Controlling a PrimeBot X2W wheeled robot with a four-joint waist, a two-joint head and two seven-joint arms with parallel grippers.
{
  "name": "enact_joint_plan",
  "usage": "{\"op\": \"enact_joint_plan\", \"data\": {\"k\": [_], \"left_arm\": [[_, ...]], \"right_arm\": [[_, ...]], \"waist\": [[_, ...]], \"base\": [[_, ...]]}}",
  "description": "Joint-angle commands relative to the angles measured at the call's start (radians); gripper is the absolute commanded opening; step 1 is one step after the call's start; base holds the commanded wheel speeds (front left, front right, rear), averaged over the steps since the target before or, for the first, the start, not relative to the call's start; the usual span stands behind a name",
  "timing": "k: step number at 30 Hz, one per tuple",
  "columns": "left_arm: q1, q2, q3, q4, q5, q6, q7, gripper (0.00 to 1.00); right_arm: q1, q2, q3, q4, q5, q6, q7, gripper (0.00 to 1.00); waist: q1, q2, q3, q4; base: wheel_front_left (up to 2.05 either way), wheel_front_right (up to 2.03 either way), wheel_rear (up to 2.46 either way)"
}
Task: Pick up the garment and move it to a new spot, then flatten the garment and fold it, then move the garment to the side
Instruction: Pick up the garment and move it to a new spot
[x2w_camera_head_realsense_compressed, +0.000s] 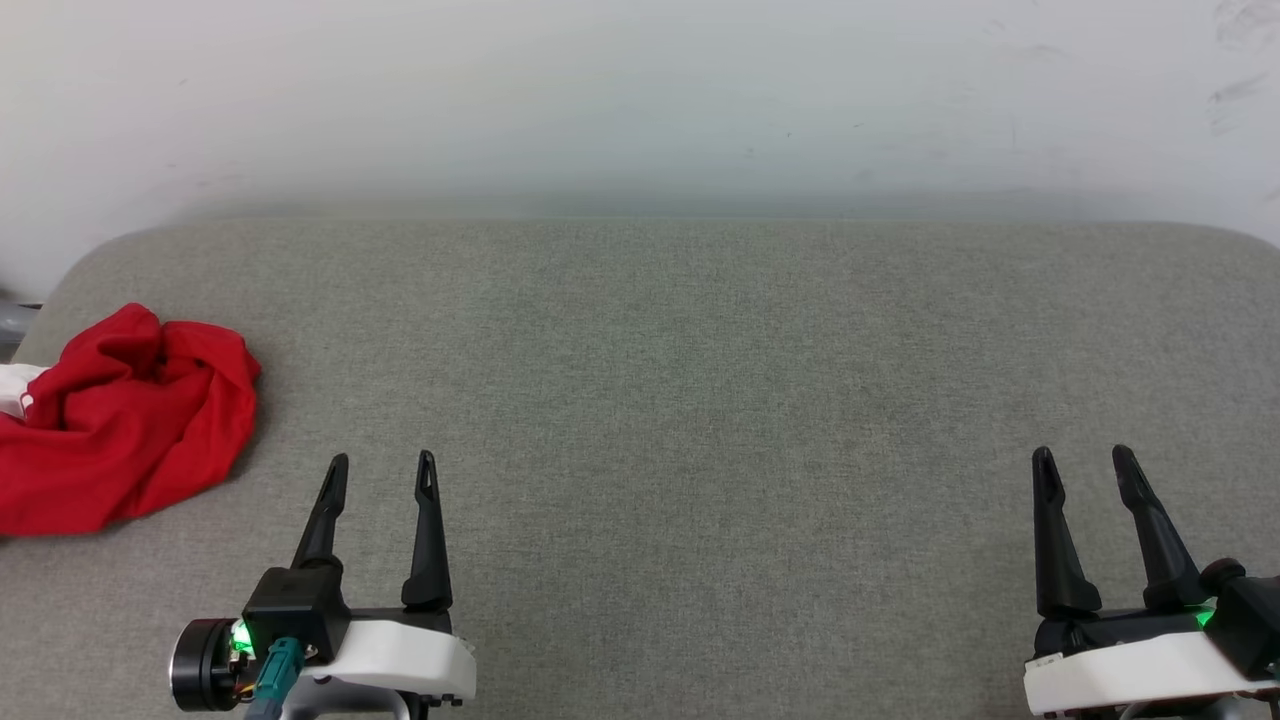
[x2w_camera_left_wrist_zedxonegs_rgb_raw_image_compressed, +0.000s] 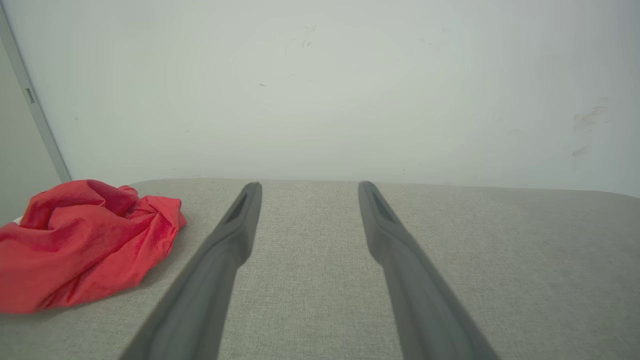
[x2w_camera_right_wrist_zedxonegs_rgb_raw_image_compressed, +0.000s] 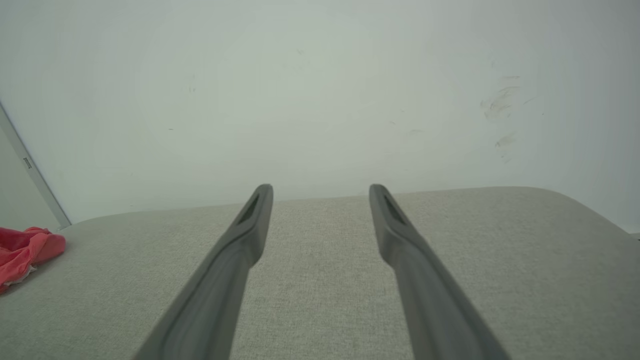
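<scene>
The garment (x2w_camera_head_realsense_compressed: 120, 420) is a bright red shirt lying crumpled in a heap at the far left of the grey fabric surface (x2w_camera_head_realsense_compressed: 700, 380), with a bit of white at its left edge. In the left wrist view the garment (x2w_camera_left_wrist_zedxonegs_rgb_raw_image_compressed: 85, 242) lies left of the fingers; the right wrist view catches the garment (x2w_camera_right_wrist_zedxonegs_rgb_raw_image_compressed: 25, 252) at its left edge. My left gripper (x2w_camera_head_realsense_compressed: 382, 462) stands open at the lower left, to the right of the heap and apart from it, nothing between its fingers. My right gripper (x2w_camera_head_realsense_compressed: 1082, 455) stands open at the lower right, far from the garment.
A pale wall (x2w_camera_head_realsense_compressed: 640, 100) rises right behind the surface's far edge. The surface has rounded back corners. A grey vertical strip (x2w_camera_left_wrist_zedxonegs_rgb_raw_image_compressed: 35, 105) runs along the wall at the left, behind the garment.
</scene>
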Motion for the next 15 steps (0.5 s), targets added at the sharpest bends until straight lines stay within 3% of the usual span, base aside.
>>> {"op": "enact_joint_plan", "data": {"k": [1,15], "left_arm": [[-0.008,-0.002,-0.002,0.003,-0.003,0.001,-0.003,1.00],[-0.019,-0.002,-0.011,0.007,-0.010,0.009,-0.003,1.00]], "right_arm": [[-0.005,0.003,0.000,0.001,0.008,-0.001,-0.002,1.00],[-0.011,0.003,0.000,0.005,0.008,-0.001,-0.002,1.00]], "waist": [[0.0000,-0.0001,0.001,0.000],[0.0000,-0.0001,0.010,0.012]], "base": [[0.00,0.00,0.00],[0.00,0.00,0.00]]}}
